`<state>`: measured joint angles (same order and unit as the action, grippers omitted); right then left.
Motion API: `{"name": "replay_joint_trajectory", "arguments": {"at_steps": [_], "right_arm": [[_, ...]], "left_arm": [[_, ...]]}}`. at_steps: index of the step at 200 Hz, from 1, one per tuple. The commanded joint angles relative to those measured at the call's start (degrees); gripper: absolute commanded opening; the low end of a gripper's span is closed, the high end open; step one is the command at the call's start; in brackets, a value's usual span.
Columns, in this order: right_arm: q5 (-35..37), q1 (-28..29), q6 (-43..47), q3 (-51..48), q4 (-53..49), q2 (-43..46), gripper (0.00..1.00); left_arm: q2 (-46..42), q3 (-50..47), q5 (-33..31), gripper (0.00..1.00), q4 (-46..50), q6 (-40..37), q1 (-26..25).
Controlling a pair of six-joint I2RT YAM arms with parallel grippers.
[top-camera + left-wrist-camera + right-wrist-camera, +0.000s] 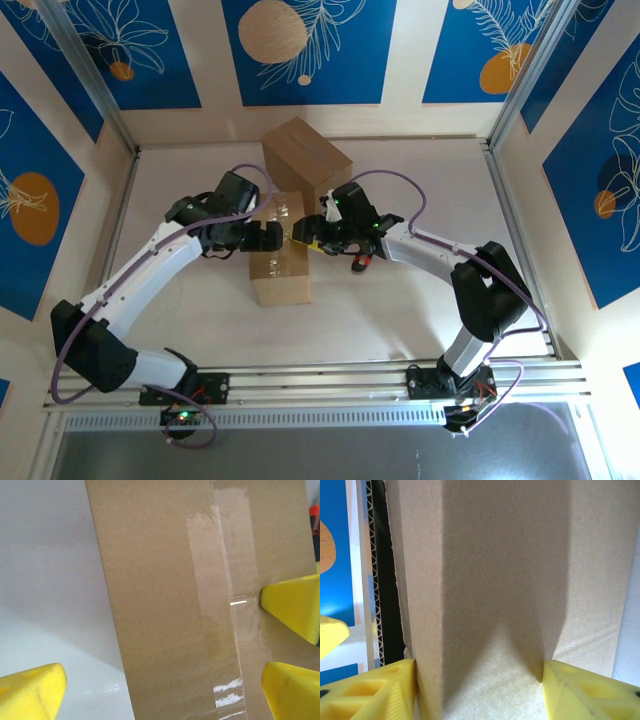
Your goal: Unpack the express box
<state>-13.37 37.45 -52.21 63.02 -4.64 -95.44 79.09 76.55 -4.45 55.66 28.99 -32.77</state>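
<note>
The express box (280,262), a small brown carton sealed with clear tape (220,630), lies in the middle of the table. My left gripper (266,238) is open and hovers over the left part of the box. Its yellow fingers (30,692) stand wide apart, and the left one is off the cardboard. My right gripper (305,243) reaches in from the right. Both of its yellow fingers (375,692) press against the cardboard (485,605) between them. One right fingertip (295,605) rests on the taped top.
A larger closed carton (305,160) stands just behind the express box. A small red and black tool (360,265) lies on the table under the right arm. Metal frame rails (500,200) border the white table on both sides.
</note>
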Motion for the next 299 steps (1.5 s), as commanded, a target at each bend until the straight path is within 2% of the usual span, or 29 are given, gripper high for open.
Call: {"name": "replay_joint_trajectory", "arguments": {"at_steps": [1,34,75,140,178,241,299], "right_arm": [[3.17,0.78,1.03,-0.73,-7.48,-2.65,0.63],[3.01,0.69,2.11,0.23,-8.19,-3.16,0.62],[1.83,-0.05,2.51,0.70,-7.84,-3.70,0.61],[0.36,-0.13,2.37,-0.01,-5.84,-3.75,0.60],[-0.07,-0.17,2.24,-0.36,-5.31,-3.87,0.60],[-0.08,-0.80,1.89,-1.88,-4.51,-3.31,0.59],[-0.17,-1.31,1.78,-2.68,-4.23,-2.21,0.59]], "left_arm": [[0.97,4.13,-6.97,1.00,6.67,0.80,-3.30],[2.33,4.83,-9.65,1.00,8.00,3.96,-7.85],[4.59,5.01,-15.86,1.00,9.69,8.31,-12.61],[9.41,6.14,-28.08,0.99,11.70,13.95,-15.65],[9.76,4.49,-29.56,0.98,10.26,14.73,-15.65],[11.63,3.45,-34.18,0.96,13.79,16.35,-15.66],[12.41,2.99,-29.24,1.00,9.88,15.04,-15.67]]}}
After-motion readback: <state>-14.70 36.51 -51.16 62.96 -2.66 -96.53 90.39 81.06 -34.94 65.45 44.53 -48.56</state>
